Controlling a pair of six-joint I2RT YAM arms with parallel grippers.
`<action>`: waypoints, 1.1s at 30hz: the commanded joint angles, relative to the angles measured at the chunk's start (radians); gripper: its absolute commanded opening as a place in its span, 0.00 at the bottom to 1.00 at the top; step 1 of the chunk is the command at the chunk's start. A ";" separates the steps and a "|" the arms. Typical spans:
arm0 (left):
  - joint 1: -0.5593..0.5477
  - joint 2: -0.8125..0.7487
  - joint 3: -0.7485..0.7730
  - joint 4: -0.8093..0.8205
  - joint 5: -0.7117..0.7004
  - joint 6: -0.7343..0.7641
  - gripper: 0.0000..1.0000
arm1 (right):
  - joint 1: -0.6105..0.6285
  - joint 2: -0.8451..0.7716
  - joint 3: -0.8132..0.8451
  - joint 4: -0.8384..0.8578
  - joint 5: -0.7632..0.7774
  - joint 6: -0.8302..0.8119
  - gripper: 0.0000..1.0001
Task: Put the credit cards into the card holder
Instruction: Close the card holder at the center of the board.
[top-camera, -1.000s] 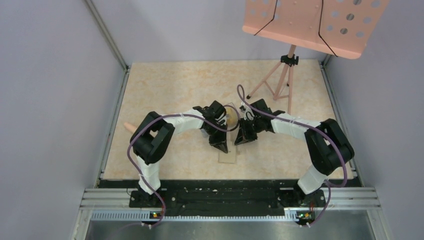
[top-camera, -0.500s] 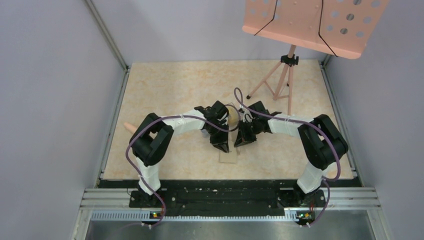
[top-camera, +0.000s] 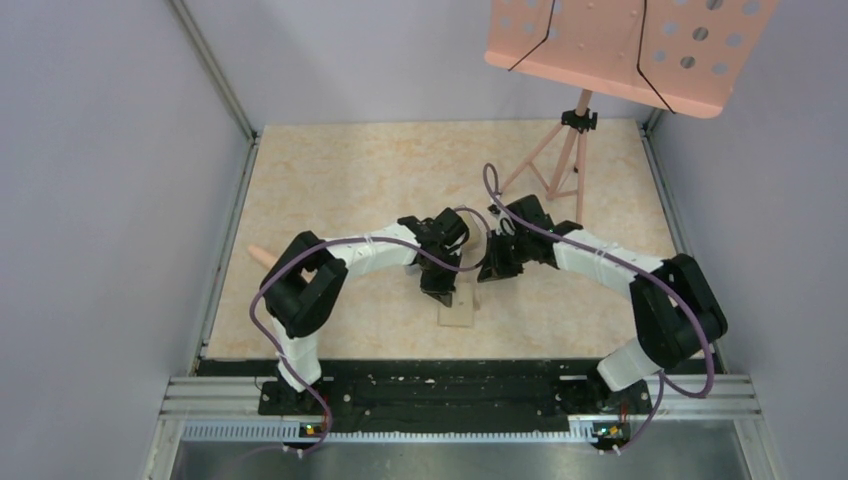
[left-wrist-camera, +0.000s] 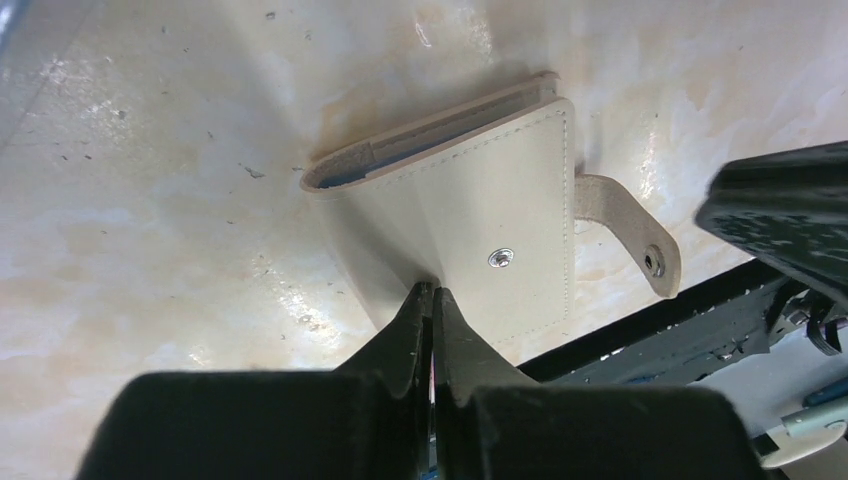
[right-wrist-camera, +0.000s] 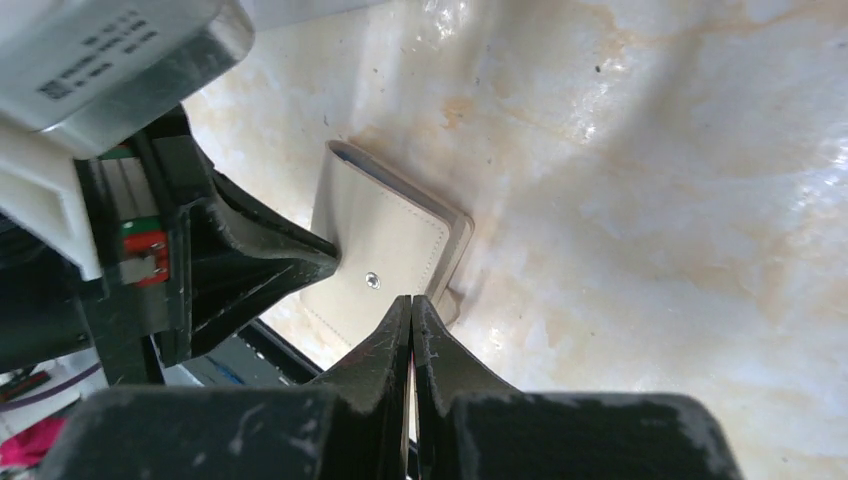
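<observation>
- Step in hand, as I judge it: work on the card holder itself, not yet on the credit cards. No card shows in any view, and whether 1 already sits inside cannot be told.
- The card holder lies folded flat on the marbled table, between the 2 arms and close in front of both wrists. Its tan cover faces up, with the metal stud showing.
- The closing strap hangs loose and unsnapped, lying on the table past the stitched edge. A sliver of light blue lining shows where the 2 leaves gape slightly.
- The left gripper has its jaws pressed together on nothing, tips touching the cover's near edge just beside the stud.
- The right gripper is likewise closed and empty, tips at the strap-side edge. Whether they touch the cover cannot be told.
- Orientation: the rounded fold faces away from the strap, and the strap side faces the right arm. The outline looks nearly square. I judge the long axis to run along the fold, but only slightly.
- Next move, in my view: 1 closed tip pins the lower leaf while the other slips under the free stitched edge and lifts. The light holder may slide on the smooth table.
</observation>
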 joint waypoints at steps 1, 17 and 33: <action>-0.012 0.028 0.032 -0.023 -0.030 0.017 0.00 | -0.010 -0.085 -0.036 -0.056 0.076 -0.025 0.00; -0.013 0.036 0.048 -0.027 -0.027 0.030 0.00 | -0.010 -0.047 -0.146 0.058 -0.104 0.011 0.00; -0.014 0.040 0.059 -0.012 -0.003 0.036 0.00 | 0.011 0.051 -0.094 0.126 -0.209 0.037 0.00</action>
